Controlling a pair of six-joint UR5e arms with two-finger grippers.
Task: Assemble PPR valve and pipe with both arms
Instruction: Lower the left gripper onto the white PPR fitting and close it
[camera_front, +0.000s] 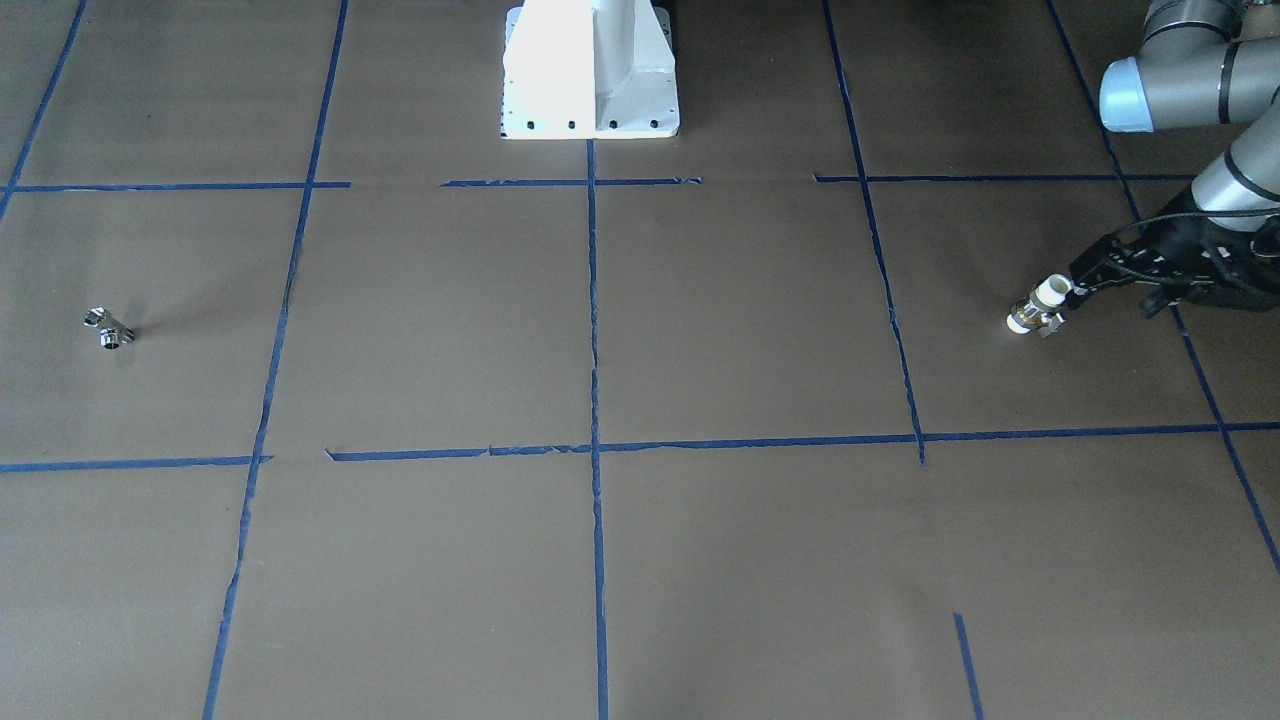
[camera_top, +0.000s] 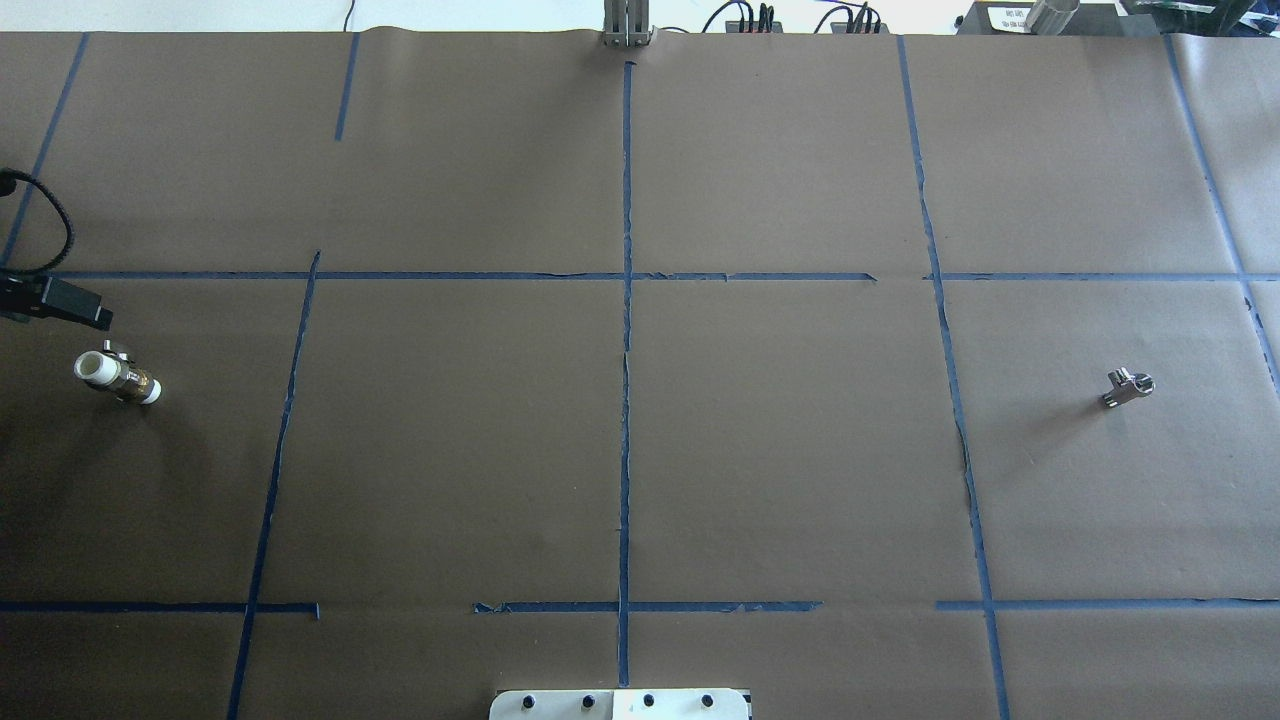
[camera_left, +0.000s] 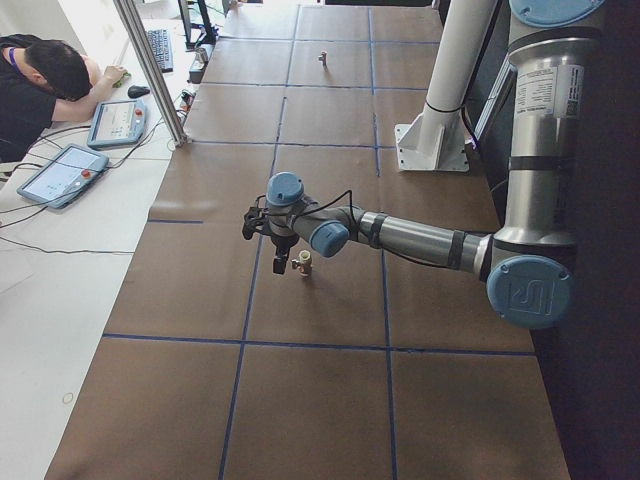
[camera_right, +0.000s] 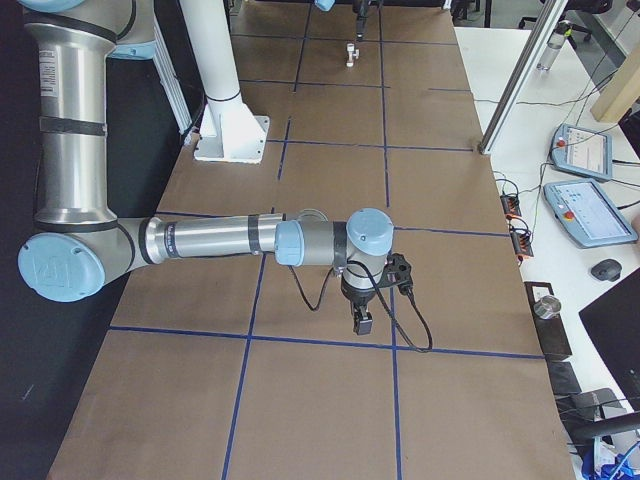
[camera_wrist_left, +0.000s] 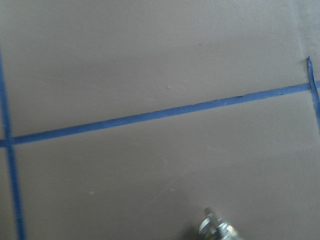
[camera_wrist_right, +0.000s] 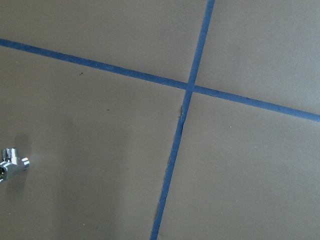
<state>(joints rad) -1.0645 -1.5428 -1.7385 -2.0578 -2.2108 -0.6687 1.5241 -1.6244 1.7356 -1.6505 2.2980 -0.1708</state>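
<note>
Front view: the white-ended, brass-middled PPR valve (camera_front: 1037, 307) lies ungrasped just beside the black left gripper (camera_front: 1080, 285), whose finger state cannot be told. Overhead: the chrome T-shaped pipe (camera_top: 1128, 388) lies well apart. Right side: the black right gripper (camera_right: 362, 322) is seen, fingers not judgeable. The approach is judged in hand; grasps are called for, with open brown table (camera_front: 700, 550) between

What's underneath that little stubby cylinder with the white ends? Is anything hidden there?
The stubby white-ended cylinder with a brassy metal middle appears to lie directly on the brown paper-covered table; nothing else shows between them. The small patch it covers is hidden.
</note>
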